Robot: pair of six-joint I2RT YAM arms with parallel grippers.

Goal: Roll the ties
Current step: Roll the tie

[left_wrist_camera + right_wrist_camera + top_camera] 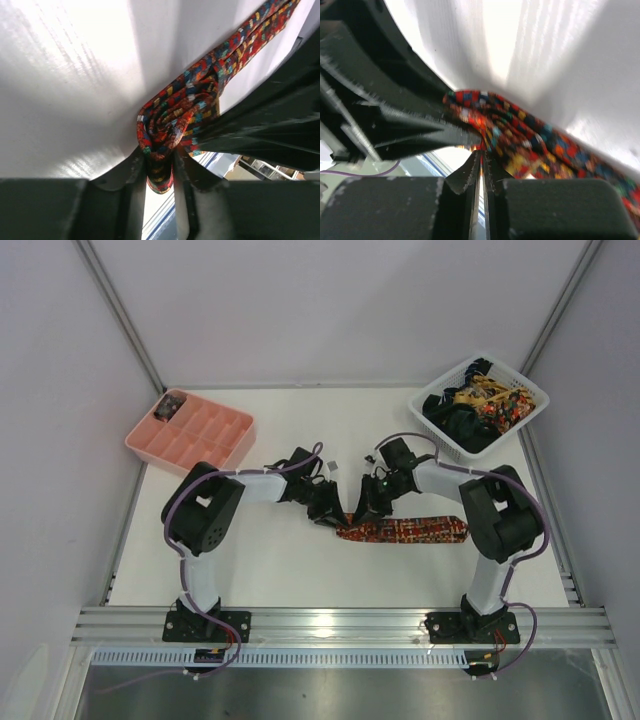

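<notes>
Your tie (pixel 410 530) lies flat on the white bench (pixel 270 565), between the two arms. It runs rightward from a coiled end at the middle, where both grippers meet.

Your left gripper (pixel 333 512) is pinching that coil. In the left wrist view the rolled fabric (pixel 175 115) spirals just ahead of the left gripper (pixel 160 172), and a fold of it is wedged between the fingers (pixel 134 185).

Your right gripper (pixel 362 510) is pressed almost together, with only a thin slit showing between the jaws in its wrist view (pixel 481 160). Its tips sit at the edge of the tie (pixel 520 135), but you cannot tell whether any cloth is caught.

The pink tray (pixel 170 455) sits at the far left. The white basket (pixel 510 432) holding more ties (pixel 480 400) is at the far right.
</notes>
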